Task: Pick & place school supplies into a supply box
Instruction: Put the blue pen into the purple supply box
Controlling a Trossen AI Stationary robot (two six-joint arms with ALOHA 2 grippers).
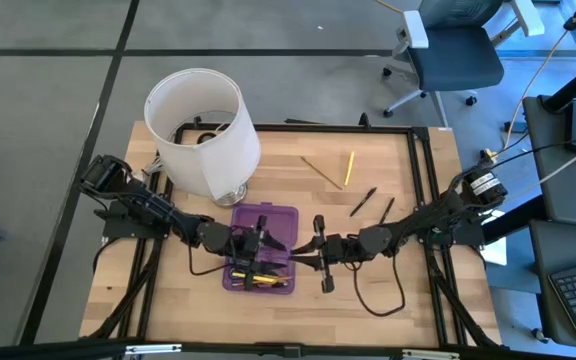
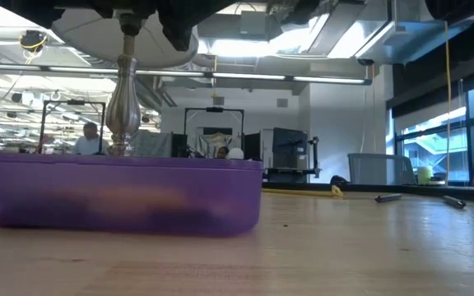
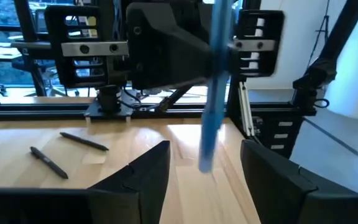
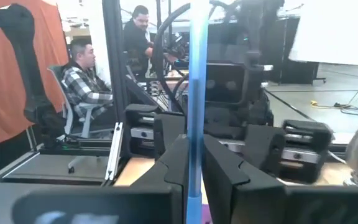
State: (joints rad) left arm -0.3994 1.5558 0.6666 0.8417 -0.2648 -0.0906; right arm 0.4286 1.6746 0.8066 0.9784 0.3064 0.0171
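Note:
The supply box (image 1: 263, 250) is a purple open case near the table's front, with yellow items (image 1: 258, 282) lying in it; the low view shows its side wall (image 2: 113, 193). My right gripper (image 4: 194, 162) is at the box's right edge (image 1: 313, 252), shut on a blue pen (image 3: 213, 93). My left gripper (image 1: 268, 245) is over the box, facing the right one. It is open (image 3: 204, 180), with a finger on either side of the pen's lower end and no contact showing. My right gripper pinches the blue pen's shaft (image 4: 194, 143) between its two fingers. The fingers lie level, come from the table's right, and cross the pen. The pen stands upright, and its lower end (image 3: 205, 165) hangs below the fingers, clear of the table.
A white lampshade (image 1: 205, 130) on a metal base (image 1: 230, 195) stands just behind the box. A yellow pencil (image 1: 348, 168), a wooden pencil (image 1: 320, 170) and two dark pens (image 1: 363, 201), (image 1: 386, 210) lie on the wood at the back right. People sit beyond the table.

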